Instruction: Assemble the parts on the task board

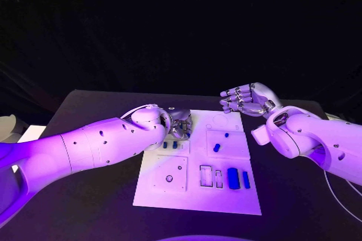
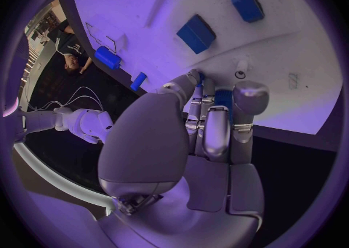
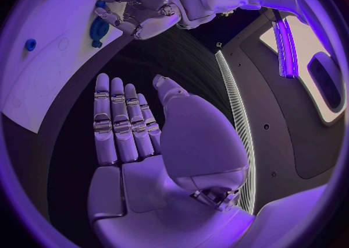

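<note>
Parts (image 1: 233,178) lie scattered on the task board (image 1: 198,199) mid-table, several toward its 5 o'clock corner. The risk, as I judge it: the left hand (image 1: 177,124), reaching down over the board's 11 o'clock area with fingers (image 2: 217,128) curled around a small blue piece (image 2: 223,98), could lose it through a slight pinch. The right hand (image 1: 245,100) hovers off the 1 o'clock corner, open-palmed, holding nothing.

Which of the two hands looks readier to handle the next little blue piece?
The left hand, I'd guess: it's down on the task board with its fingers at a blue part. The right hand hovers open by the board's far edge.
</note>
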